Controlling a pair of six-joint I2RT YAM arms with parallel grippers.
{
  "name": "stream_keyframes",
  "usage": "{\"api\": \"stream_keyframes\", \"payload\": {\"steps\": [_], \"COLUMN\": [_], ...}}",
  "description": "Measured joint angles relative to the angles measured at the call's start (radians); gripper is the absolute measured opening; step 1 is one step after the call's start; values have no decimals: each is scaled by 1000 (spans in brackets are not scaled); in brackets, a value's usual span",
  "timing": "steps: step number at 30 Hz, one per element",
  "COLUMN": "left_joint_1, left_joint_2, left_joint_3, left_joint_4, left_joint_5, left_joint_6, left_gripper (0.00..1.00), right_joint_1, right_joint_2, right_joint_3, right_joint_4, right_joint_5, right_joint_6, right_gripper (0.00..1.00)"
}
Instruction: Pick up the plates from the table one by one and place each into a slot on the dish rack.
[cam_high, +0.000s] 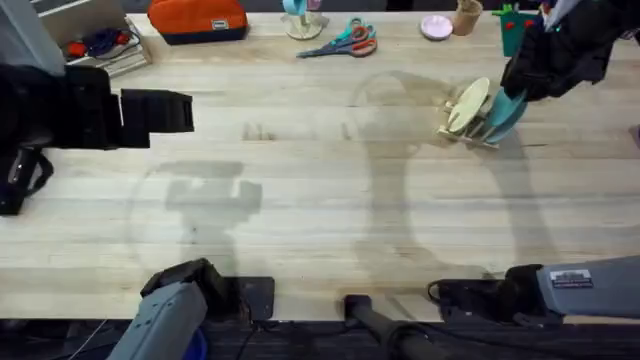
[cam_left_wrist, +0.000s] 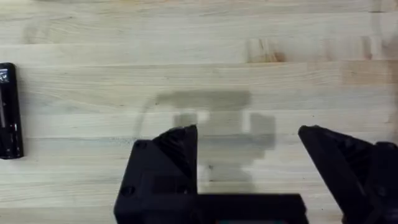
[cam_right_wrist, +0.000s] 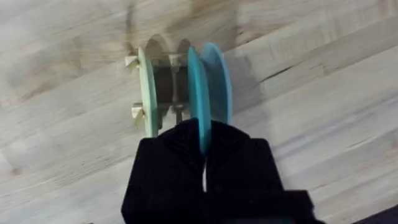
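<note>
The wide middle of the table (cam_high: 320, 200) lies bare, giving free passage from the near edge to the far side. At the far right, the dish rack (cam_high: 462, 132) is crowded: a cream plate (cam_high: 467, 104) stands on edge in it, and the right gripper (cam_right_wrist: 204, 146) is clamped on the rim of a turquoise plate (cam_right_wrist: 198, 93), with another blue plate (cam_right_wrist: 219, 78) just beside. Along the far edge, scissors (cam_high: 345, 42) and an orange pouch (cam_high: 197, 18) block the way. The left gripper (cam_left_wrist: 249, 140) hangs wide open over bare wood at the far left.
</note>
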Motion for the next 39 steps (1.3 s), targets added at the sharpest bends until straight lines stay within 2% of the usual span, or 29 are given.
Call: {"api": "stream_keyframes", "payload": {"steps": [16,25,35,39], "left_joint_1": [0,0,0,0], "left_joint_2": [0,0,0,0], "left_joint_3": [0,0,0,0], "left_joint_4": [0,0,0,0], "left_joint_5": [0,0,0,0], "left_joint_6": [0,0,0,0], "left_gripper": [993,993,993,993], "right_joint_1": [-3,-3,-3,-3], "right_joint_2": [50,121,126,126], "right_joint_3": [0,0,0,0], "right_joint_4": [16,20,20,20], "right_joint_5": [0,-4,-4,-7], "right_joint_6": [-16,-16,-16,-16], "right_gripper": [32,31,32,122]}}
